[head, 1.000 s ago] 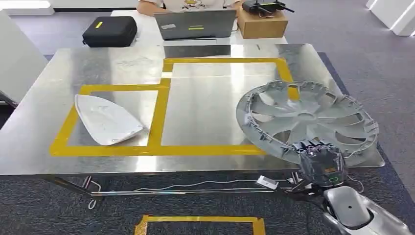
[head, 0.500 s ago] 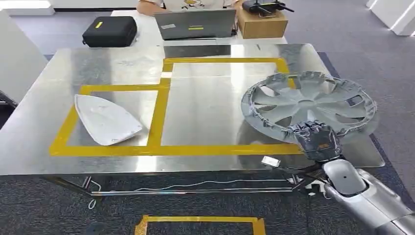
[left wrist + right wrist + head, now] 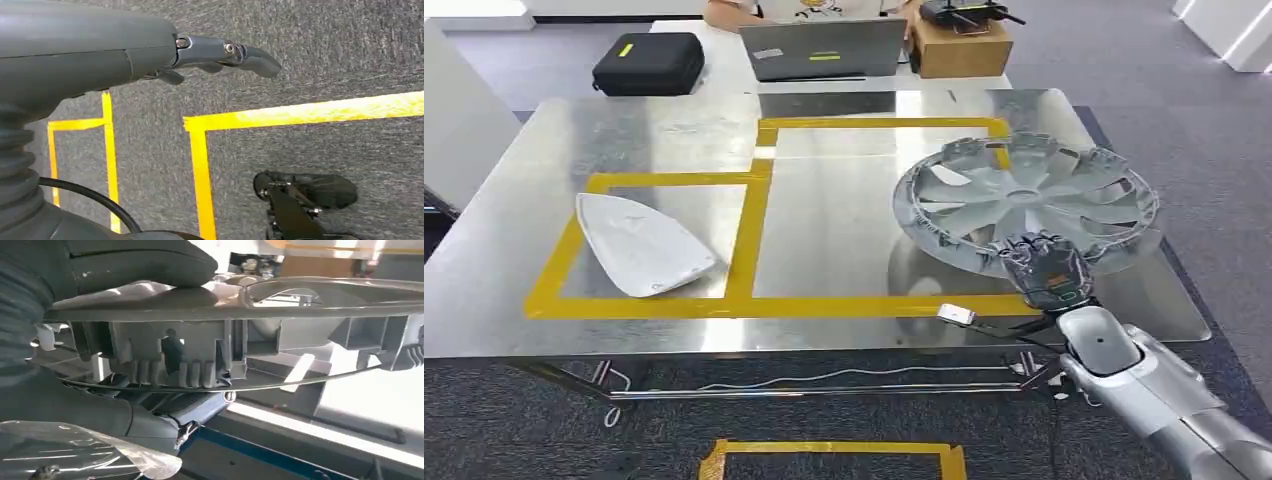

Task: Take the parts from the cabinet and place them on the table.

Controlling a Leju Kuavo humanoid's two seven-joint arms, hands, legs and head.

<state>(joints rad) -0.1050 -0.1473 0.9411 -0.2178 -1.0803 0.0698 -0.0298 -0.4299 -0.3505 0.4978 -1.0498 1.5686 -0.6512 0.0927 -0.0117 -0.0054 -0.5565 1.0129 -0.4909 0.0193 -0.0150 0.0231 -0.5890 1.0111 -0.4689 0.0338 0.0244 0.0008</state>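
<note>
At the near edge of the head view, a rectangle of yellow floor tape (image 3: 834,455) is laid on the dark carpet (image 3: 524,430). The right arm is raised from the lower right corner, and the right hand (image 3: 1049,270) is clamped on the near rim of the grey wheel cover (image 3: 1024,200). In the right wrist view the thumb (image 3: 135,262) is pressed on the upper face of that rim and the darker fingers (image 3: 170,407) are curled beneath it, so that the rim is pinched between them. The wheel cover is held tilted above the right part of the steel table (image 3: 844,330), within and partly over the right-hand taped square; whether its far rim touches the surface cannot be told. A small white tag (image 3: 955,314) on a thin cable is seen just beside the hand, over the table's near edge. A white cable (image 3: 824,378) is draped along the lower frame of the table.

In the left wrist view the left hand (image 3: 220,52) is hung over the carpet with nothing held and its fingers extended.

A white triangular panel (image 3: 642,243) is laid flat inside the left-hand square of yellow table tape (image 3: 749,240), well apart from the wheel cover. Beyond the far edge, a black case (image 3: 648,63), a grey laptop (image 3: 822,48), and a cardboard box (image 3: 959,48) are set on a second table, where a seated person (image 3: 804,10) is partly seen. No writing can be read on any item.
</note>
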